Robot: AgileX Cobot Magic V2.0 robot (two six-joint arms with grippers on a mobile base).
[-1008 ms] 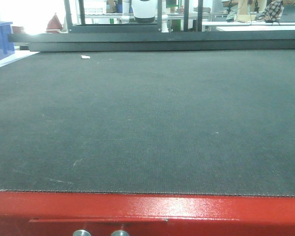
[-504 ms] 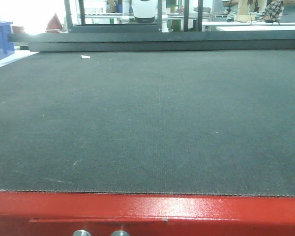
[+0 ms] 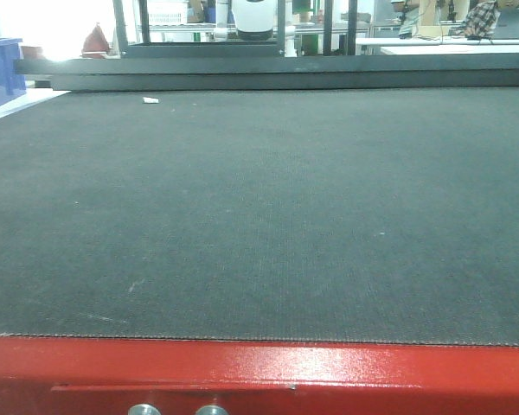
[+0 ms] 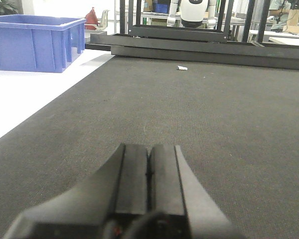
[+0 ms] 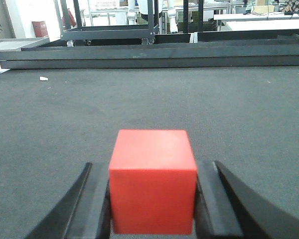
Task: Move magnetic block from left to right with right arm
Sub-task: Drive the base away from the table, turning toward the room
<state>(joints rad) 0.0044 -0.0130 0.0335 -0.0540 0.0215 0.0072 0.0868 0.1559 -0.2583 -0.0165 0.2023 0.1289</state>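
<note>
Your right gripper (image 5: pixel 152 167) has the magnetic block (image 5: pixel 153 185) clamped between its two black fingers (image 5: pixel 93 204). One finger presses each side face, and the red cube sits square and centred in the gap, its front face toward the wrist camera. A cube has no long axis, so you have nothing to align. What matters is that the block lies inside these jaws rather than ahead of them or to one side.

The block hangs well above the dark mat (image 3: pixel 259 216), and its bottom edge is still in the wrist view. The front view shows only bare mat, with neither arm nor cube in it.

Your left gripper (image 4: pixel 149 152) is closed on nothing, pads pressed flat together, pointing along the mat with the blue crate (image 4: pixel 35 42) off to its left. It is not involved in the grasp.

The white scrap (image 5: pixel 43 78) lies far left in the right wrist view. The carry to the right looks like the work in hand, with the set-down not yet done. Watch that the smooth faces do not slip.
</note>
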